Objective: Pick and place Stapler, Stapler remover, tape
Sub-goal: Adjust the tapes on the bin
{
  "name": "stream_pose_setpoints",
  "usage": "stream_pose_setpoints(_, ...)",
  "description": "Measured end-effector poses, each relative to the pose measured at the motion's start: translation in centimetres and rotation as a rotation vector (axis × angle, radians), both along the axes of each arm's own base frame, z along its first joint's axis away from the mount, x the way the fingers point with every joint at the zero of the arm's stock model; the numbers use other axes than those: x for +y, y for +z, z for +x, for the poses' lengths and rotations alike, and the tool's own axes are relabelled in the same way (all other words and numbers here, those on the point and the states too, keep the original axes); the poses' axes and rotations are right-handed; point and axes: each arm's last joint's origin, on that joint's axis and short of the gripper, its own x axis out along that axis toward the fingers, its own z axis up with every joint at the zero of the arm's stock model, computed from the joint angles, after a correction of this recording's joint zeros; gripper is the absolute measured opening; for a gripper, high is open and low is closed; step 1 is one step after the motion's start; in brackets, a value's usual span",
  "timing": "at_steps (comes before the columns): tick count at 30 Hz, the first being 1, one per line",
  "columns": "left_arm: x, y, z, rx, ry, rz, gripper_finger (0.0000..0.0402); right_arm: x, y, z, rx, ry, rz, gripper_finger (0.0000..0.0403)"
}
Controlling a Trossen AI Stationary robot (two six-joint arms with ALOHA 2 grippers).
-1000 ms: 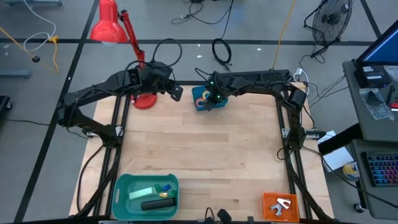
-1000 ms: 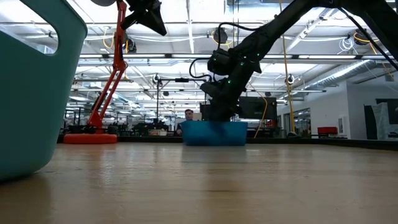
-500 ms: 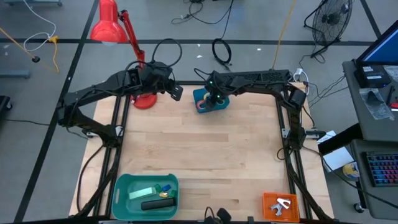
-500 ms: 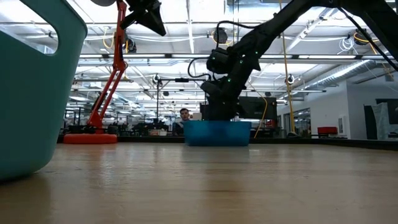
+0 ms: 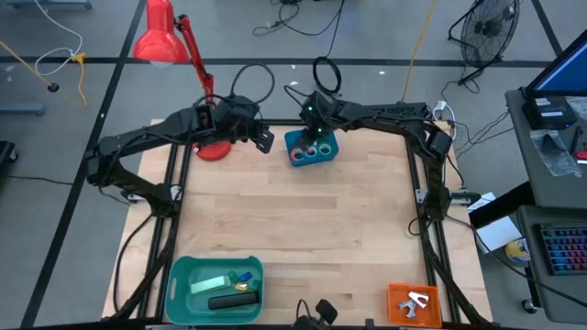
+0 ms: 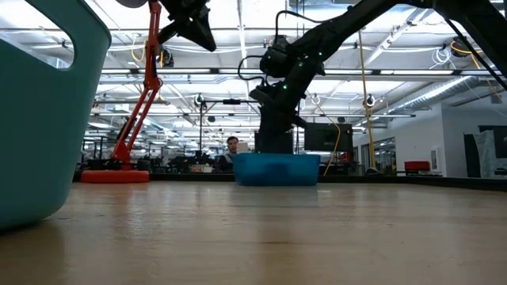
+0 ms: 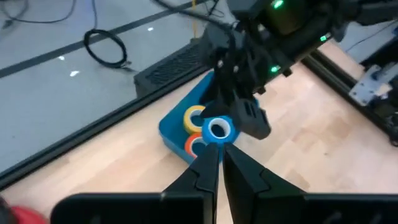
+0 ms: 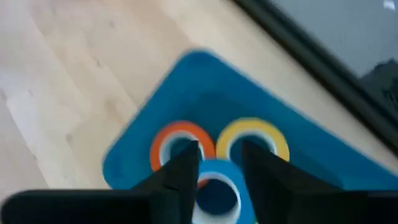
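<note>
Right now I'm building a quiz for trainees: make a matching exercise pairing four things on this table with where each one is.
Things:
1. tape rolls
2. stapler
3. red lamp
4. right claw

Places:
A. teal bin, near edge
B. above the blue tray
C. far-left corner
D. inside the blue tray

Pairs: 1-D, 2-A, 3-C, 4-B

Directly below the right gripper (image 8: 214,165), the blue bin (image 8: 186,81) is crowded with tape rolls (image 8: 252,142); bare tabletop (image 5: 303,229) lies open toward the near side.
</note>
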Motion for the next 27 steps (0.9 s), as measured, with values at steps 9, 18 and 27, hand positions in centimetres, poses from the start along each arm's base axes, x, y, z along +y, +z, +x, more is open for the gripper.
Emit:
stream_pose_setpoints(9,0.2,-0.8,1.2,-0.015,-0.036,-0.024,0.0024,1.0,-1.0,0.3,0.068,0.059,0.013,0.0009)
stream_pose_setpoints(18,0.2,-0.9,1.2,-0.010,-0.040,-0.019,0.0024,1.5,-2.2,1.3,0.070,0.086,0.009,0.0003)
stream_pose_setpoints(27,-0.3,-0.9,1.3,-0.001,-0.060,-0.019,0.0024,2.7,-4.5,2.1,0.144,0.136,0.068,0.0001)
